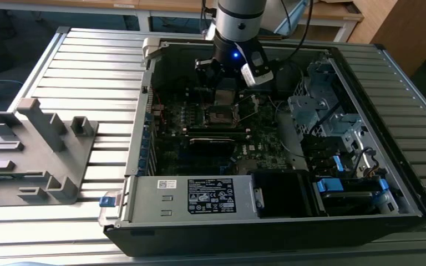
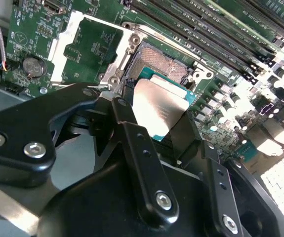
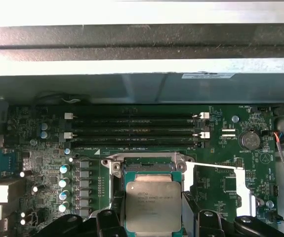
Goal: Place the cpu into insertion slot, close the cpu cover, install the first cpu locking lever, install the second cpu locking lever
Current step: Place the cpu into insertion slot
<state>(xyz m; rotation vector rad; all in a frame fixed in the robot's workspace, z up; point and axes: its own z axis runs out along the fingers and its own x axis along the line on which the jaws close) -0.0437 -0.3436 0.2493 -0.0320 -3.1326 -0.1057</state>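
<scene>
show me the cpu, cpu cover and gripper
the cpu [image 3: 152,202]: first wrist view, middle of its metal top
the cpu cover [image 2: 62,44]: second wrist view, a silvery frame bar
the gripper [image 2: 155,117]: second wrist view, midway between its fingertips

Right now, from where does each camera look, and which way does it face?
Exterior view: off the arm, raised, looking down into the open computer case; arm and gripper show.
First wrist view: on the wrist, facing the motherboard squarely; the gripper flanks the cpu.
Second wrist view: on the wrist, slanted over the gripper's black links toward the socket.
Both wrist views share the held cpu, socket and open cpu cover.
</scene>
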